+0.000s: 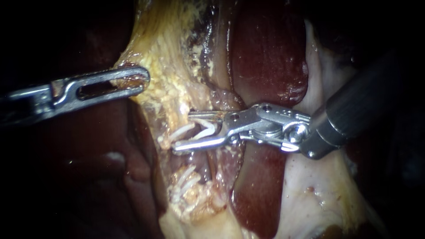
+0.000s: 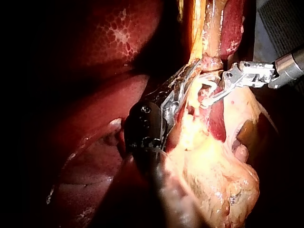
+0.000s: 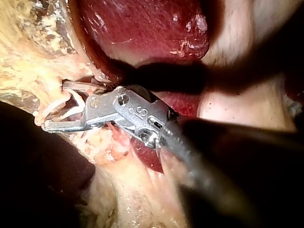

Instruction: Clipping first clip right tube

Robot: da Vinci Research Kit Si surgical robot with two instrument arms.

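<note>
Right instrument (image 1: 182,132) is brought in from 3 o'clock. Its pincer is held wide apart with an open white clip (image 1: 208,128) seated in it, set around the tube (image 1: 197,135) at centre. The left instrument (image 1: 141,80) pincer, at 9 o'clock, is clamped on yellow tissue (image 1: 155,53).

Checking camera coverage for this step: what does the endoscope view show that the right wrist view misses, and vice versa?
Endoscope only: the left instrument gripping yellowish tissue. Right wrist only: a dark gap under the edge of the liver, beyond the right instrument. Both: that instrument carrying a white clip against that tissue, with the liver behind.
</note>
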